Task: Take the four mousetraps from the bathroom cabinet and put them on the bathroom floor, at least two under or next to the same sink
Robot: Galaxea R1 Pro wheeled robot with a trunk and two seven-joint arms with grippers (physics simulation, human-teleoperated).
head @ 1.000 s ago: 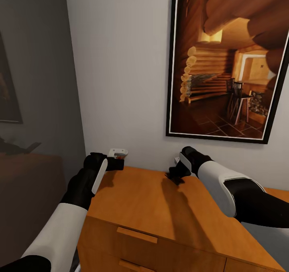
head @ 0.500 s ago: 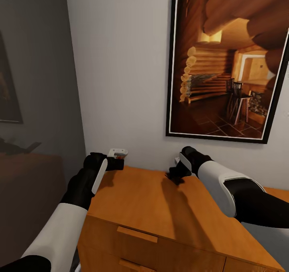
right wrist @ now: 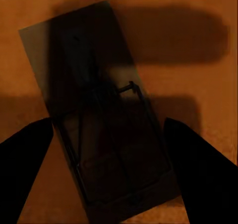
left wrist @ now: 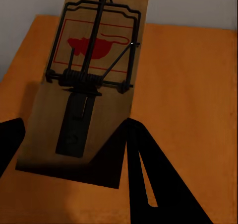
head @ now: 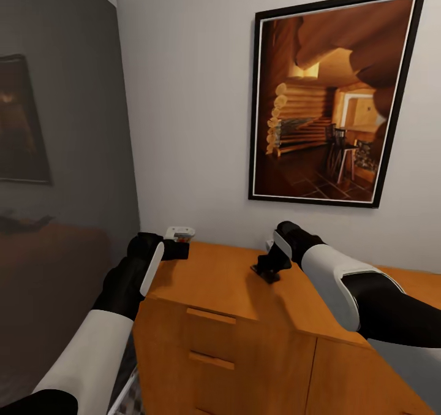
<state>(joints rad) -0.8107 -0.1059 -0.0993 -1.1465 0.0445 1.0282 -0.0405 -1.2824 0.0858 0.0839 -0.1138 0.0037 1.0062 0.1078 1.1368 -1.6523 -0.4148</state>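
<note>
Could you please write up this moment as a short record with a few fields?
Setting: orange-brown cabinet against a pale wall, under a framed picture
Left gripper: at the cabinet's back left corner, a mousetrap between its fingers
Right gripper: over the cabinet top, fingers on either side of a second mousetrap
Grip state: left holding, right unclear

An orange-brown wooden cabinet [head: 233, 304] stands against a pale wall, its smooth flat top serving as the surface. One mousetrap [left wrist: 84, 80] is held up by the left gripper near the wall-side edge. A second mousetrap [right wrist: 99, 114] rests in shadow.
</note>
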